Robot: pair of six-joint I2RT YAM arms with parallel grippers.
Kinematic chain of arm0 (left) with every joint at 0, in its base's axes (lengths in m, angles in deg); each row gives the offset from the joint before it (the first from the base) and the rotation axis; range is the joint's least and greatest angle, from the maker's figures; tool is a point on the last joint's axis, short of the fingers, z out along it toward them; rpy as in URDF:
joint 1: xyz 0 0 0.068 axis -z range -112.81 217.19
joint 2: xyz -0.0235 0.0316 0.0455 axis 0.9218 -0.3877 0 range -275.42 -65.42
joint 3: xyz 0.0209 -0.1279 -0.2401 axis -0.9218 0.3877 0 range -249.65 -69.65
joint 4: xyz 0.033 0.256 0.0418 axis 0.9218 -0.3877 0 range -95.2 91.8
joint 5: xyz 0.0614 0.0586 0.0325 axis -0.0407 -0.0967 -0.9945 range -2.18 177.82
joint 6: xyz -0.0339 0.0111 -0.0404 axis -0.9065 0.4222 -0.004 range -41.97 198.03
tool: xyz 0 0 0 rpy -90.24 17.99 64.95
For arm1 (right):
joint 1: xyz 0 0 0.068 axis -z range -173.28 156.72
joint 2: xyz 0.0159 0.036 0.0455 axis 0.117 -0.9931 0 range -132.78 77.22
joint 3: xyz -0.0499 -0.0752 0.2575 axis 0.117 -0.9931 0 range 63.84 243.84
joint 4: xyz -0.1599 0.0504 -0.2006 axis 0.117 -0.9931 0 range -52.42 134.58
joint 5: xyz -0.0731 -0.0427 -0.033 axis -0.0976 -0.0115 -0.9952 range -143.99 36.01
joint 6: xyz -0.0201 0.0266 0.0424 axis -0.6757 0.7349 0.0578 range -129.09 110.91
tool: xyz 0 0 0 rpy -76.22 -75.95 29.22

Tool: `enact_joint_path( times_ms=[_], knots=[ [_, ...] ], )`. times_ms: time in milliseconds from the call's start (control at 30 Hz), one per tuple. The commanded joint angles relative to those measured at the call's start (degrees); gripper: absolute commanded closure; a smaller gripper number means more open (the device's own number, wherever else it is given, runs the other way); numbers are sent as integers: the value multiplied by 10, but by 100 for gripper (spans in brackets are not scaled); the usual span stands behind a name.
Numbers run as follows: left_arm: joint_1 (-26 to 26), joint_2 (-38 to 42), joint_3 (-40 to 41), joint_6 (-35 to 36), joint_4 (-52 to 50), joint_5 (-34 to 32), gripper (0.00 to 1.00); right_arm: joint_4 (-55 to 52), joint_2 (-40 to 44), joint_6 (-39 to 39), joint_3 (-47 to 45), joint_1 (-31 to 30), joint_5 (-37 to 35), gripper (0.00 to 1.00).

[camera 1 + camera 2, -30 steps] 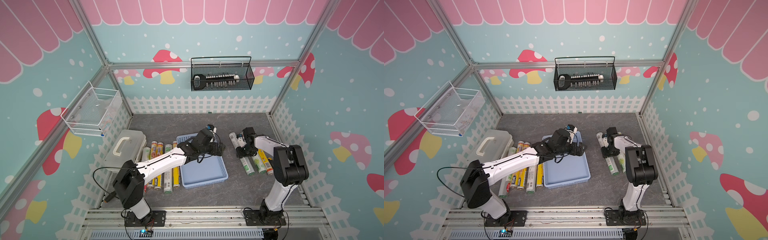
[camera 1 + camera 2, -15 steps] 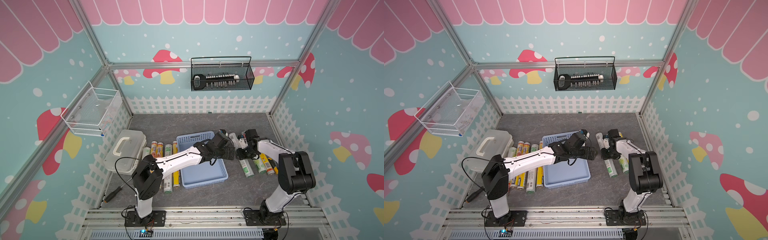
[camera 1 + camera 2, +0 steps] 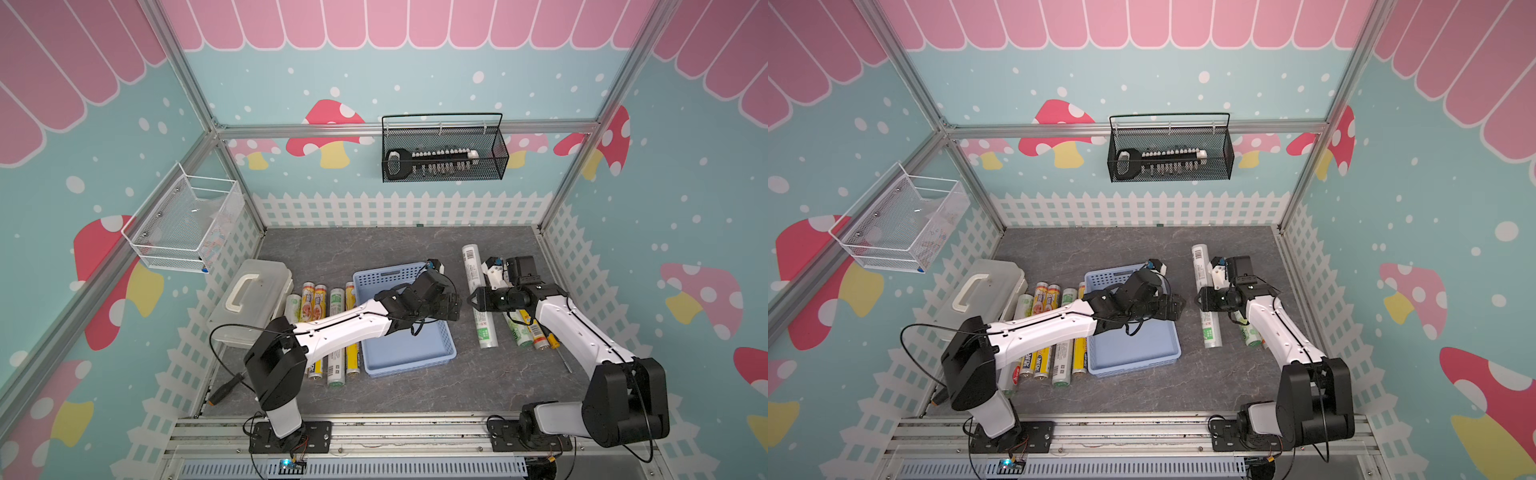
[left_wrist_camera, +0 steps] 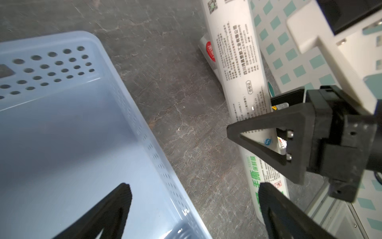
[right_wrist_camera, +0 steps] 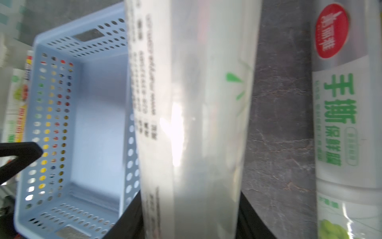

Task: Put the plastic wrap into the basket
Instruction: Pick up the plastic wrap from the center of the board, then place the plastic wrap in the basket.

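Gripping a long white roll (image 3: 483, 328) at its midpoint, the right fingers (image 3: 473, 299) are clamped where the wrap should balance level while raised. It is clear of the tabletop (image 3: 374, 249). It lies at the basket's 3 o'clock, running alongside that rim but apart from it.

The blue basket (image 3: 409, 366) sits empty at mid-tabletop, so no wrap is in yet. The left fingers (image 3: 454, 308), spread wide and holding nothing, hang over the basket's 3 o'clock rim with tips toward the right fingers, placed, it seems, to receive the roll or steady the basket.

A row of rolls (image 3: 316, 299) waits at the basket's 9 o'clock, partly under the left arm. Spare rolls (image 3: 519, 332) lie farther out at 3 o'clock, under the right arm.

The likely next move is a short carry toward 9 o'clock, keeping the roll parallel to the basket's long sides so it fits.
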Motion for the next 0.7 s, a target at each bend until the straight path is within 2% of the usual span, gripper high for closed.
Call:
enact_joint_path(
  times_ms=[0,167,367,667],
  knots=[
    [-10,68,52,10,64,-51,1,45,17,81,15,-23,90,75],
    [-43,166,148,-5,86,-106,1,78,16,140,35,-93,73,77],
    [-109,280,266,-43,85,-135,1,153,-26,224,50,-173,69,77],
    [-179,390,364,-84,57,-136,1,211,-125,297,91,-265,58,78]
  ],
)
